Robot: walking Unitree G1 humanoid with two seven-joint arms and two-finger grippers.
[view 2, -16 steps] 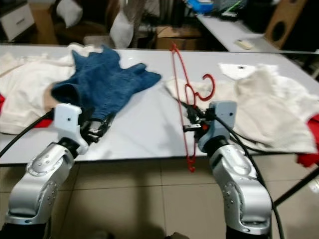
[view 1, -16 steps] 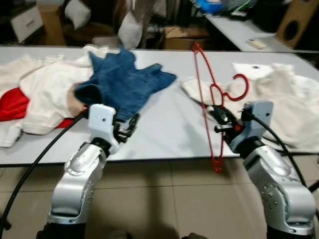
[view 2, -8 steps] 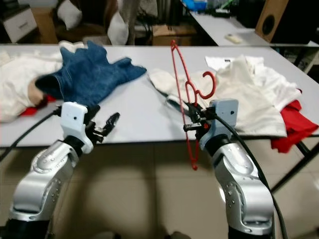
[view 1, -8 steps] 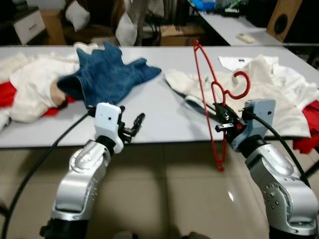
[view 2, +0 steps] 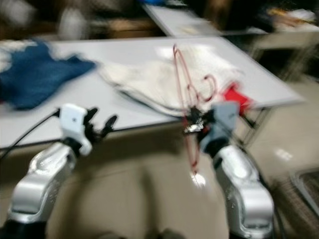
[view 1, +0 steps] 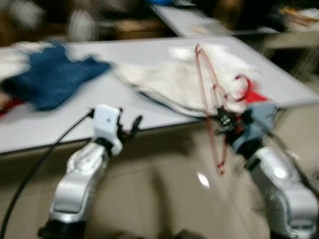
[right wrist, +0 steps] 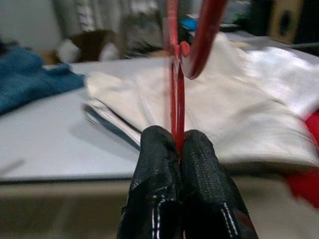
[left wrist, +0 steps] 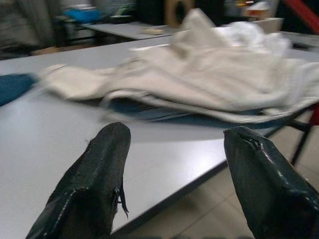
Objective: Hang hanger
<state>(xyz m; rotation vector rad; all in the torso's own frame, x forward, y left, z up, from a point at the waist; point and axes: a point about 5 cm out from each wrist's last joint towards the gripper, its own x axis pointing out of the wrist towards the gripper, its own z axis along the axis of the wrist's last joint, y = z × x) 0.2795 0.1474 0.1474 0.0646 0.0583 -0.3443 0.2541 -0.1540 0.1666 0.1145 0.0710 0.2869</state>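
Turning rightward blurred the head view, sliding the tabletop (view 1: 149, 107) and blue sweater (view 1: 47, 79) leftward. Right gripper (right wrist: 179, 149) jaws pinched the red hanger (view 1: 212, 99) upright beyond the tabletop's front edge; left gripper (left wrist: 174, 164) jaws stood spread. Hanging remained undone.

The hanger (right wrist: 175, 89) looks like thin red plastic with a smooth, slightly glossy skin. The right pincer (right wrist: 180, 149) has fingers (right wrist: 157, 164) of black rubber with a fine woven grain, a little shiny. The left pincer (left wrist: 172, 149) shows the same dark, textured pads. The counter (left wrist: 164, 154) is smooth, matt grey-white. On it lie soft cream cloth (left wrist: 224, 84) and blue knit (view 1: 47, 79). The floor (view 1: 164, 199) is glossy tile.
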